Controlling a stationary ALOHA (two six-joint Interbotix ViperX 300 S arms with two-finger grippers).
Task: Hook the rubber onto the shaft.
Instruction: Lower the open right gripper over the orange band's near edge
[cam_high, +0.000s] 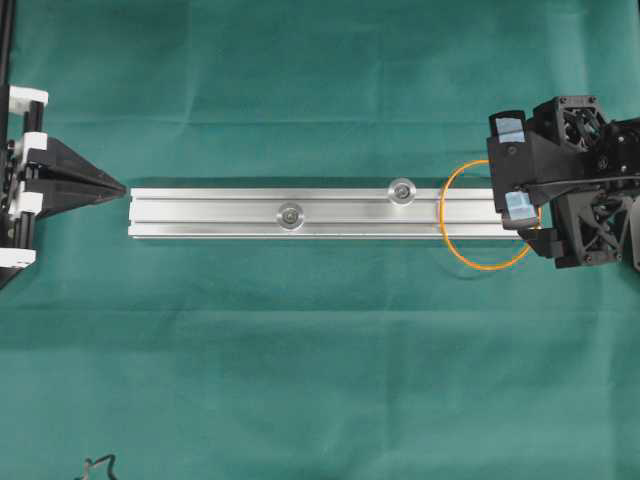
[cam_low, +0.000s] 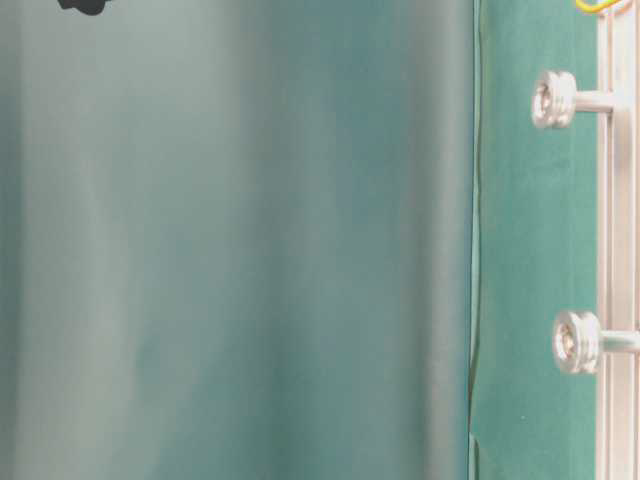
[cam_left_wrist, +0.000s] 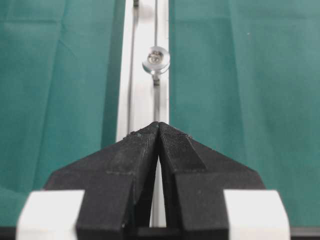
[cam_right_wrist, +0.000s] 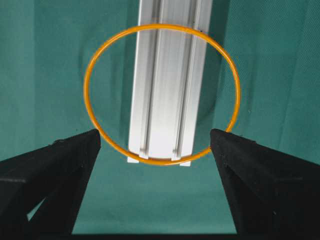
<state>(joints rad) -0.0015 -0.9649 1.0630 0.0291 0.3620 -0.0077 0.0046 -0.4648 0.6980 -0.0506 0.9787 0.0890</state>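
Note:
The rubber is a thin orange loop lying across the right end of the silver rail. It is wider than the rail and shows whole in the right wrist view, rubber over rail. Two silver shafts stand on the rail, both bare. My right gripper hovers at that end, open; its fingertips flank the loop's near arc without pinching it. My left gripper is shut and empty just off the rail's left end. In the left wrist view the left gripper points along the rail at a shaft.
Green cloth covers the whole table. From table level the two shafts stick out of the rail, with a bit of the rubber at the top. A small dark cable end lies at the front left.

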